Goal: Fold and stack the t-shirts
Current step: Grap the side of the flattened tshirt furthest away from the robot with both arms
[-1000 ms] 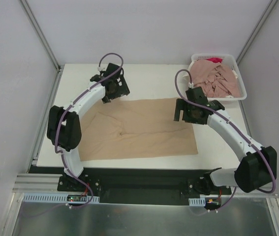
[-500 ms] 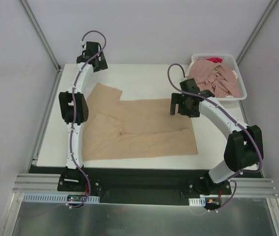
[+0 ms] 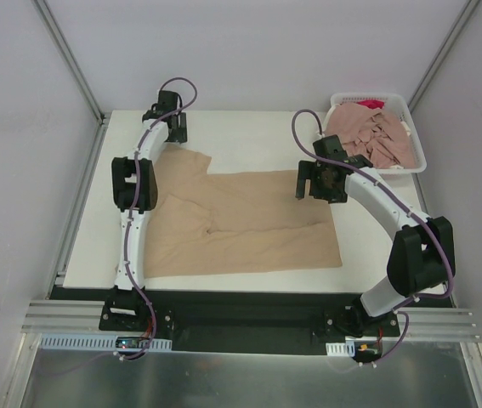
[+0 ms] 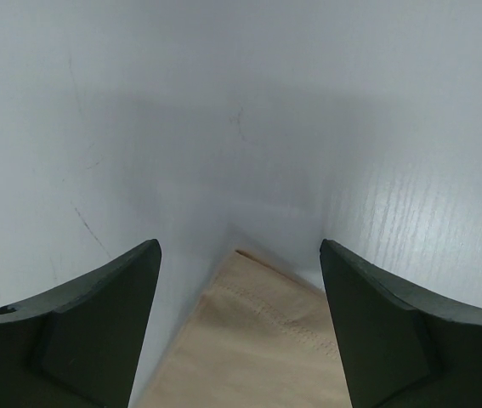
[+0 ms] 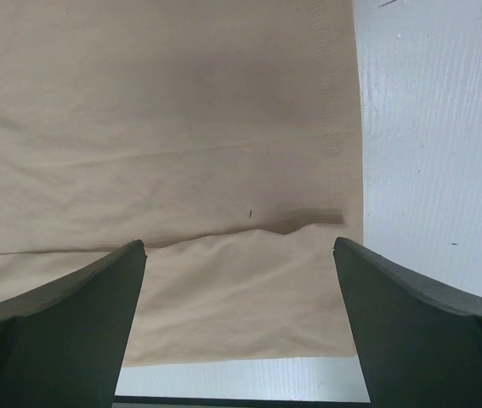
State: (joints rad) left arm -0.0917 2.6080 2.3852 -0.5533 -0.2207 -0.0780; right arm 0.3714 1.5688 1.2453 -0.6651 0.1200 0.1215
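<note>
A white table (image 3: 258,136) fills the middle of the top view. At its 2 o'clock corner sits a white plastic lattice basket (image 3: 368,97). Grey panels (image 3: 249,51) wall it in, with aluminium posts (image 3: 69,59) at 11 and 1 o'clock. A metal sheet (image 3: 241,382) lies at 6 o'clock.

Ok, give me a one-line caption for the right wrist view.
Open right gripper poised over the tan t-shirt near its stitched hem, white table alongside.
</note>
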